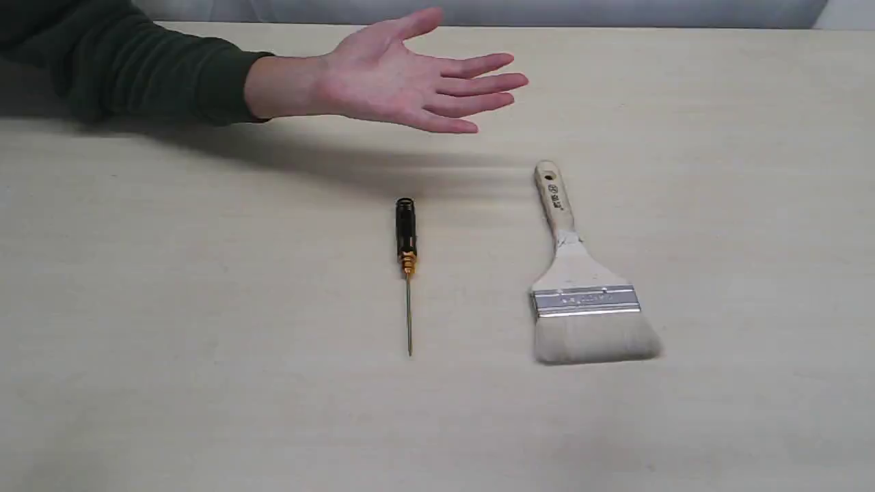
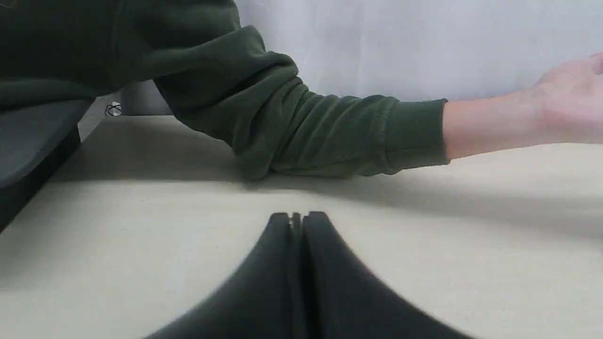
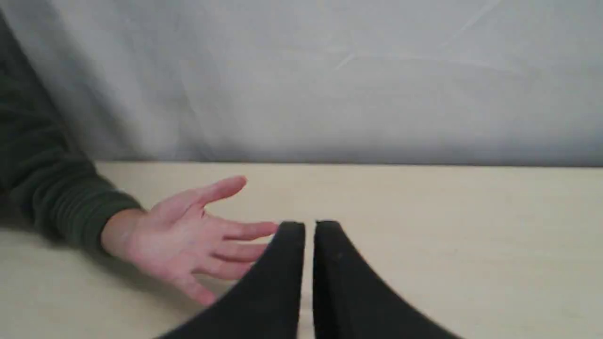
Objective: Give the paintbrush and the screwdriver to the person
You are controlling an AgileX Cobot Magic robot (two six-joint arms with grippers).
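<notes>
The screwdriver (image 1: 406, 254) lies in the middle of the table, black handle toward the back, thin shaft toward the front. To its right lies the paintbrush (image 1: 577, 287), wooden handle pointing back, off-white bristles toward the front. The person's hand (image 1: 410, 78) hovers palm up over the back of the table, dark green sleeve (image 1: 130, 68) at the far left. Neither gripper shows in the exterior view. In the left wrist view my left gripper (image 2: 297, 216) is shut and empty, low over the table before the sleeve (image 2: 301, 127). My right gripper (image 3: 309, 225) is shut with a thin slit, empty, high over the table, well short of the hand (image 3: 198, 230).
The pale wooden table (image 1: 205, 342) fills the exterior view. A grey-white backdrop (image 3: 330, 80) stands behind its far edge. A dark grey ledge (image 2: 33, 136) sits off the table's edge in the left wrist view.
</notes>
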